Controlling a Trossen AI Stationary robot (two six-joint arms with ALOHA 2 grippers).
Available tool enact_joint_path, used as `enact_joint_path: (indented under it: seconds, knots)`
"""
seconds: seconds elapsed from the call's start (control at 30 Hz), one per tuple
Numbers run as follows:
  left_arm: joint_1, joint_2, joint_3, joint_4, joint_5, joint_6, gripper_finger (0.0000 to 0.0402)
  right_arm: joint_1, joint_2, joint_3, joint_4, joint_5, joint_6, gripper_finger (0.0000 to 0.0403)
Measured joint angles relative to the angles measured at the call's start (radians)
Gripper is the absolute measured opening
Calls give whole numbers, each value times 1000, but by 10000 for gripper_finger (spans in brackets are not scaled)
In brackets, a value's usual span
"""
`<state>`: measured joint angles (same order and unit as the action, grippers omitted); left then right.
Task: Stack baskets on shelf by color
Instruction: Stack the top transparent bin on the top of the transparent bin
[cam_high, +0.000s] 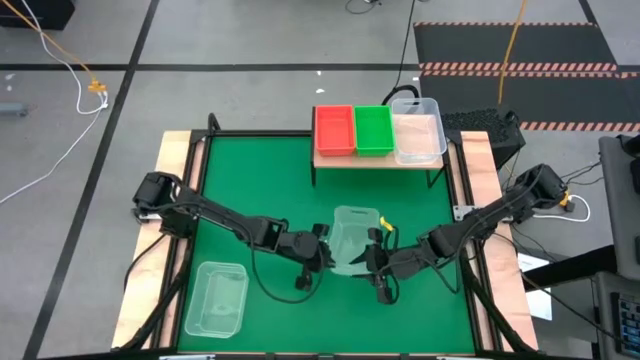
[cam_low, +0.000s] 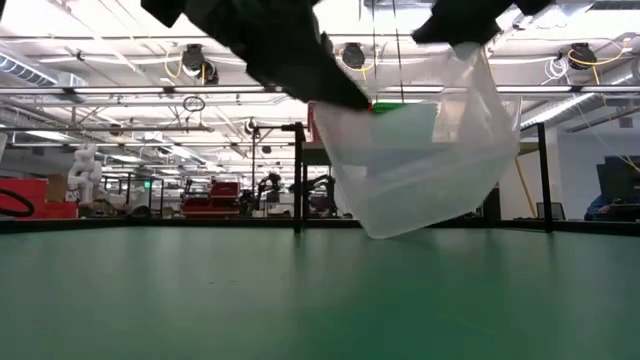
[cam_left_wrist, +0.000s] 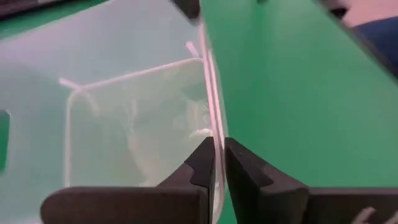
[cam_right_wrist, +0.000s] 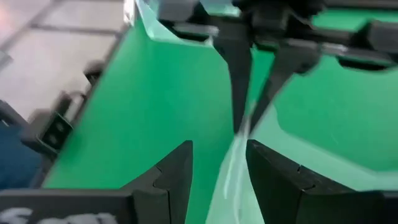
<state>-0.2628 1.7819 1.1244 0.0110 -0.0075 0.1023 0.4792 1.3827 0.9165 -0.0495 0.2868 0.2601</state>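
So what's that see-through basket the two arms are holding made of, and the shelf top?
The clear basket looks like thin translucent plastic, glossy: the room shows through its walls. The left tool pinches its rim; the right tool straddles the same edge. The shelf top looks like pale unpainted wood, matte, though little shows around the baskets on it.

two dark jointed arms, black notched fingers (cam_left_wrist: 245, 177), thin black cables
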Motion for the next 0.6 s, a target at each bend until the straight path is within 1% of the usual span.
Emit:
enact_joint_path:
  seconds: [0.17,0.23,0.33,0.4,0.5,0.6]
  knots:
    - [0,15,0,9,-16,-55,33,-27,1,41,-131,-1,3,159]
    - [-2,18,-1,4,-17,-50,33,-35,7,60,-147,-2,-1,162]
    - [-7,26,0,43,-19,-49,39,-41,17,78,-158,-4,0,167]
    - [-6,26,-1,44,-20,-53,56,-42,44,94,-142,0,5,171]
    - [-6,20,-1,50,-28,-35,97,-47,116,122,-152,16,66,173]
    - [-7,-15,-1,12,-81,-6,144,-59,185,147,-213,26,160,173]
